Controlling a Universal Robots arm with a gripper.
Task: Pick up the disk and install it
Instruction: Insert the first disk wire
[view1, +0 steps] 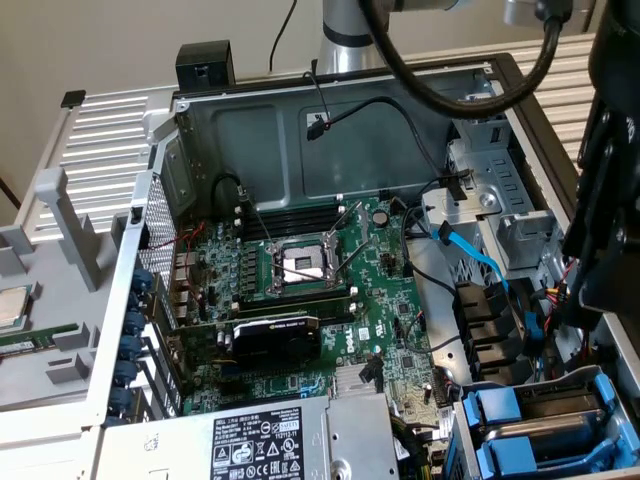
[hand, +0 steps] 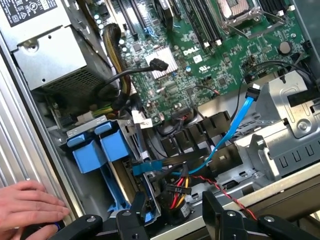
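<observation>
Status: my tool (hand: 172, 200) hangs wide open and empty over the drive bay (hand: 82, 129). The disk (view1: 565, 437) lies in that bay, at the exterior view's near right. I judge it installed, though I cannot confirm latching. Count: two blue carriers (view1: 500, 410), two end tabs (hand: 95, 150), one person's hand (hand: 30, 207).

My pincer (hand: 173, 207) hangs with its jaws wide apart and nothing between them, over a bundle of red, yellow and black wires (hand: 176, 194). Near it, two blue tabs (hand: 100, 150) stand in the computer case. A blue cable (hand: 235, 125) runs toward the green circuit board (hand: 220, 60). A person's hand (hand: 27, 207) rests by the case edge.
</observation>
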